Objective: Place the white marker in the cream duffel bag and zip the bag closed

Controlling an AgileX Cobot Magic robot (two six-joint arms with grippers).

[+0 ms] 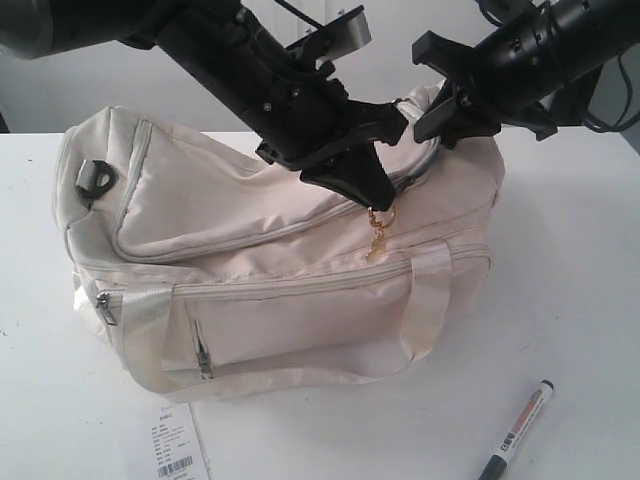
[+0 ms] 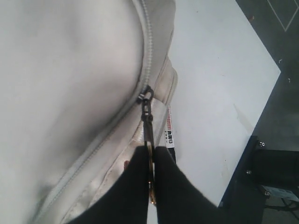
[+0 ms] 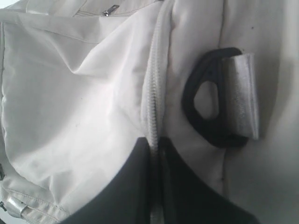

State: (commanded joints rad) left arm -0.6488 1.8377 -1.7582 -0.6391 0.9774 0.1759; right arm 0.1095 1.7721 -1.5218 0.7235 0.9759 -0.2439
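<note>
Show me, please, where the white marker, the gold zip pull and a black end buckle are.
white marker [image 1: 520, 425], exterior view, printed label mid-barrel.
gold zip pull [image 1: 378, 238], exterior view, hanging charm.
black end buckle [image 3: 211, 133], right wrist view, lower rim.

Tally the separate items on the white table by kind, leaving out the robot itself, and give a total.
cream duffel bag: 1
white marker: 1
barcode tag: 1
Total: 3
</note>
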